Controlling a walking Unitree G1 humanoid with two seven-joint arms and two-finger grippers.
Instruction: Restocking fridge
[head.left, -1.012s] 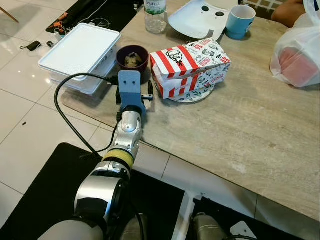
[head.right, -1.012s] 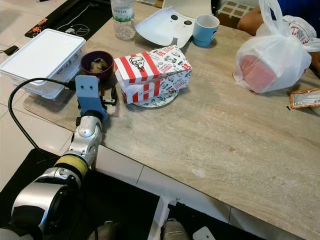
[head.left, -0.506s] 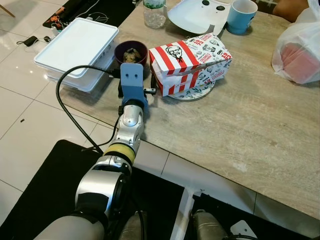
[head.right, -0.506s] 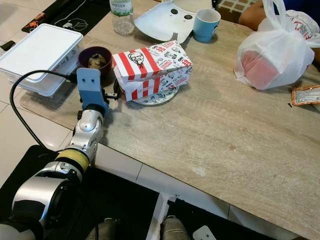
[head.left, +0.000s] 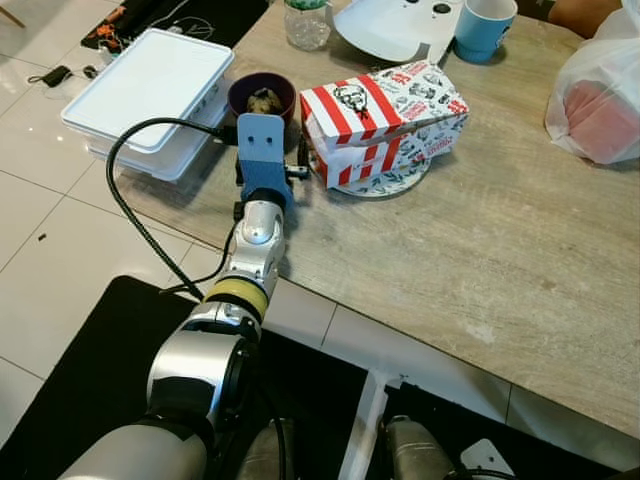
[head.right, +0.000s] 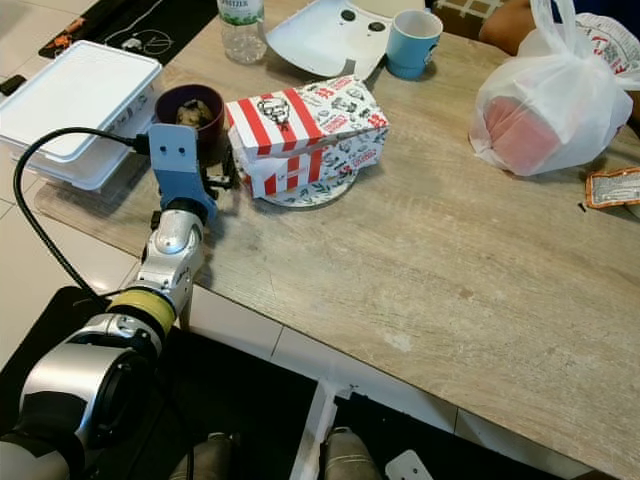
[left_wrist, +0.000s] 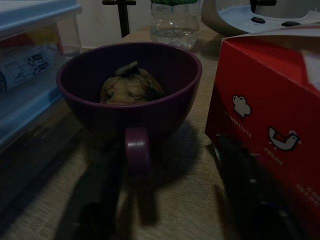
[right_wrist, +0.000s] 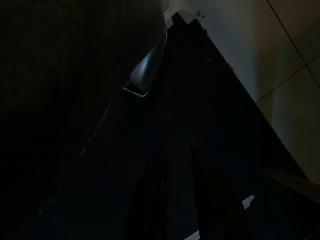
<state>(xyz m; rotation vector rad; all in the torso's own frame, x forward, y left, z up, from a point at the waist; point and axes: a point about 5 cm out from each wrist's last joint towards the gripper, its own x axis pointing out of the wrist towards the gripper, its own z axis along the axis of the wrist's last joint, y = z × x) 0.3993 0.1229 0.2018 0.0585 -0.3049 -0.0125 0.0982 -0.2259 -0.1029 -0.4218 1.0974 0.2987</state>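
Wooden and cluttered, the surface (head.left: 480, 250) is carrying the purple bowl (left_wrist: 130, 95) of leftovers, wedged between a white lidded container (head.left: 150, 85) and a red-striped chicken box (head.left: 385, 110). Over the last second the left tool (left_wrist: 165, 200) is edging closer, its fingers (left_wrist: 100, 200) spread apart on either side of the bowl's handle, so a grasp looks imminent; the right arm is hanging idle, its tool's state impossible to tell.

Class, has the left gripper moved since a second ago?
Yes. The left gripper has moved forward, closer to the purple mug.
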